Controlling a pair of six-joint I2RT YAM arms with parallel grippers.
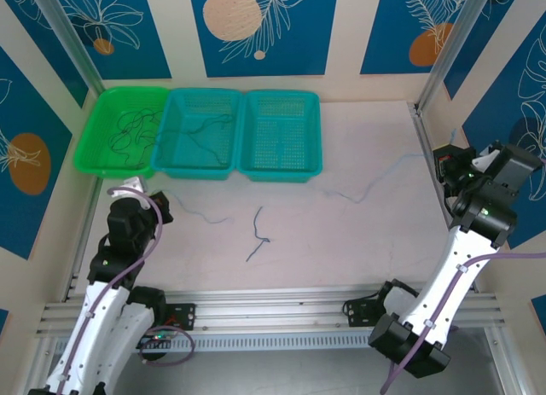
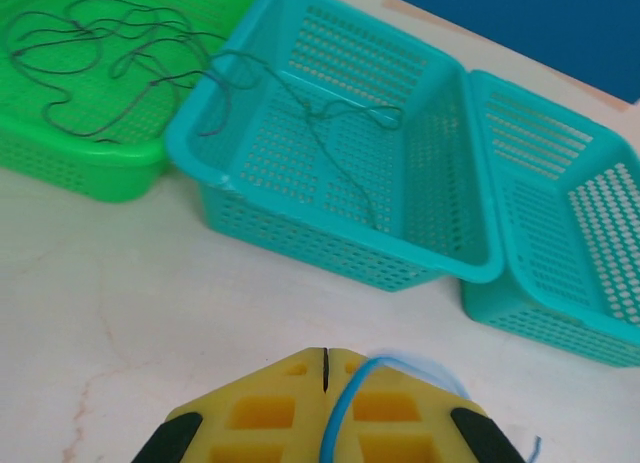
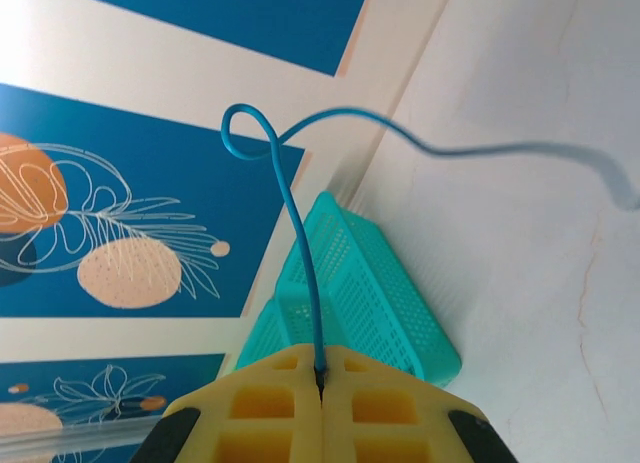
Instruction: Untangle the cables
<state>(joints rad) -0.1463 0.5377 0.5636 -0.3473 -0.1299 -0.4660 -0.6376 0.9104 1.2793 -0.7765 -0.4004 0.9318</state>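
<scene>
dark cables (image 2: pixel 150 81) in green basket (image 2: pixel 100 155); thin cable (image 2: pixel 340 163) across middle teal basket (image 2: pixel 320 243).

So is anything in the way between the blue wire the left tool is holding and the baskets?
Nothing I can see. The left tool is shut on the blue wire, and just table lies between it and the teal basket, whose near wall the wire would have to go over.

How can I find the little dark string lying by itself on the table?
Find the three baskets at the back of the table. In front of where the two teal ones meet, a dark blue cable lies on bare tabletop. It is darker than the pale blue cables either side, and kinked.
</scene>
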